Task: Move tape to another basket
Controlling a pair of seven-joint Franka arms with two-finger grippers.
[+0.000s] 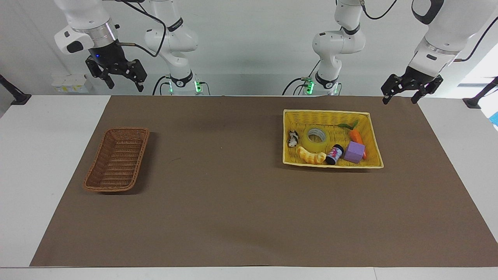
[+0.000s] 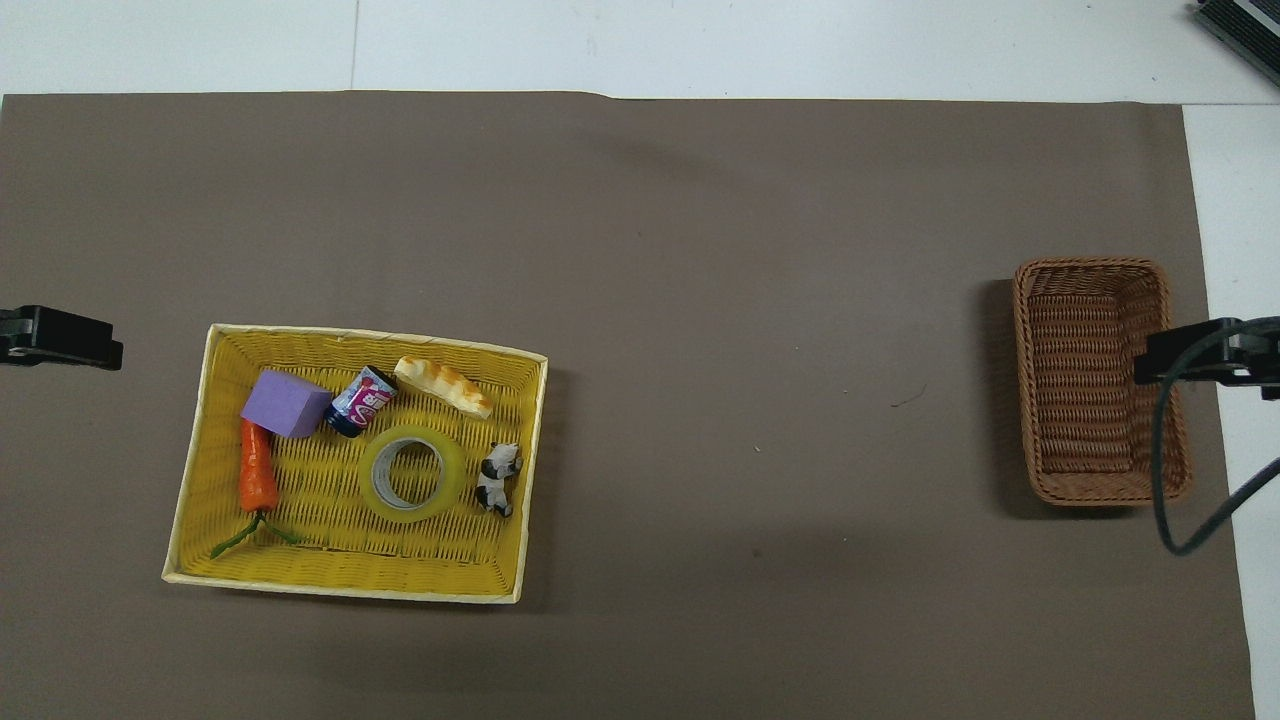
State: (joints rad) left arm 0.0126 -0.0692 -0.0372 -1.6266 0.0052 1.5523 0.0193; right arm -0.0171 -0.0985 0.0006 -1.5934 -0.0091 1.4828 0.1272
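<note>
The tape [image 1: 317, 139], a yellow translucent roll, lies flat in the yellow basket [image 1: 330, 113] toward the left arm's end of the table; it also shows in the overhead view [image 2: 412, 473]. The brown wicker basket [image 1: 116, 161] stands empty toward the right arm's end, also in the overhead view [image 2: 1085, 380]. My left gripper [image 1: 399, 100] is open and hangs in the air over the mat's edge, beside the yellow basket [image 2: 380, 338]. My right gripper [image 1: 125, 86] is open and raised near the table's robot-side edge. Both arms wait. Only their tips show overhead: the left gripper [image 2: 60, 338], the right gripper [image 2: 1200, 358].
The yellow basket also holds a purple block [image 1: 354, 152], a carrot toy [image 1: 355, 136], a small can [image 1: 334, 154], a golden-brown bread-like toy [image 1: 311, 155] and a black-and-white cow figure [image 1: 292, 138]. A brown mat [image 1: 241, 194] covers the table.
</note>
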